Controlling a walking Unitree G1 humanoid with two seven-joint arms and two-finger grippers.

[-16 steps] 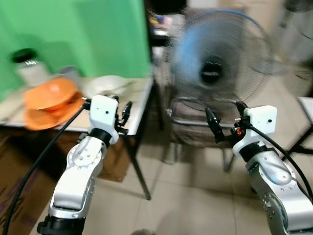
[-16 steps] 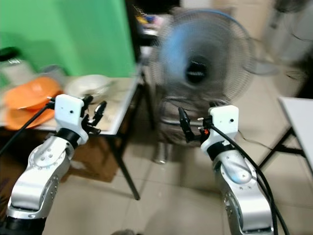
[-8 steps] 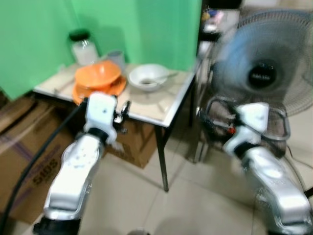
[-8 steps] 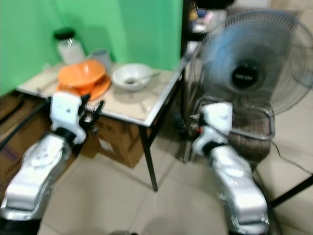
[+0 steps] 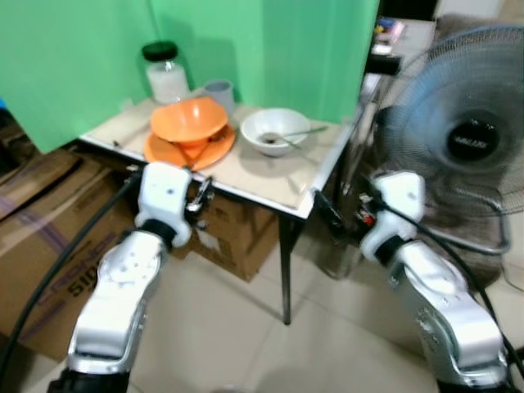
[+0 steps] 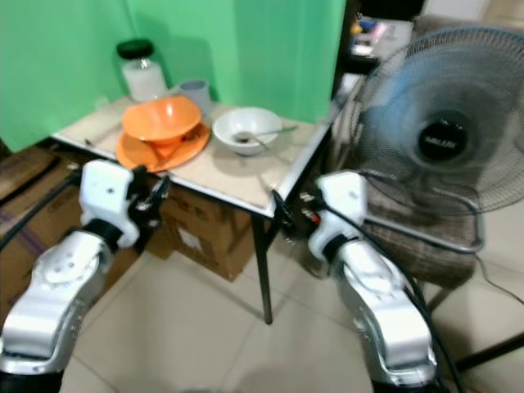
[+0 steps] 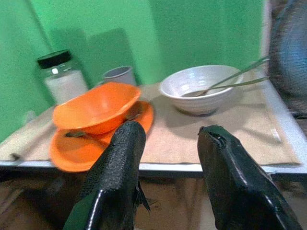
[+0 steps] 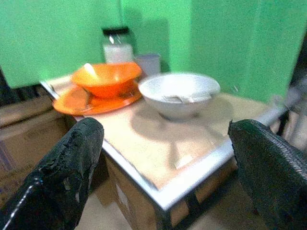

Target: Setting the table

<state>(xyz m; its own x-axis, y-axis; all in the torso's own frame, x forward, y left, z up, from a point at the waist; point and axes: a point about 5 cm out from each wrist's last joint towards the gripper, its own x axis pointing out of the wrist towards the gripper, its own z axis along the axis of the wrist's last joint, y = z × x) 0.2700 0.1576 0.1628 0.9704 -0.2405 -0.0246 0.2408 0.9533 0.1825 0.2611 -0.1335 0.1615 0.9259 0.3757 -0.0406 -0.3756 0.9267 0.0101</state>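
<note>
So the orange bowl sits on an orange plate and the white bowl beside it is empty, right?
Not quite: the white bowl is not empty; a spoon rests in it, as the left wrist view shows. The orange bowl does sit on the orange plate.

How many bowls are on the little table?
2. The orange bowl sits on the orange plate, in front of the jar. The white bowl, with a spoon in it, stands beside them on the side nearer the fan. None looks hidden.

Green backdrop wall point(image 5: 270, 49), small beige-topped table point(image 5: 270, 176) on dark legs, pale tiled floor point(image 5: 246, 327), cardboard boxes point(image 5: 41, 221) beneath and beside it, 1 standing fan point(image 5: 463, 139) alongside.
</note>
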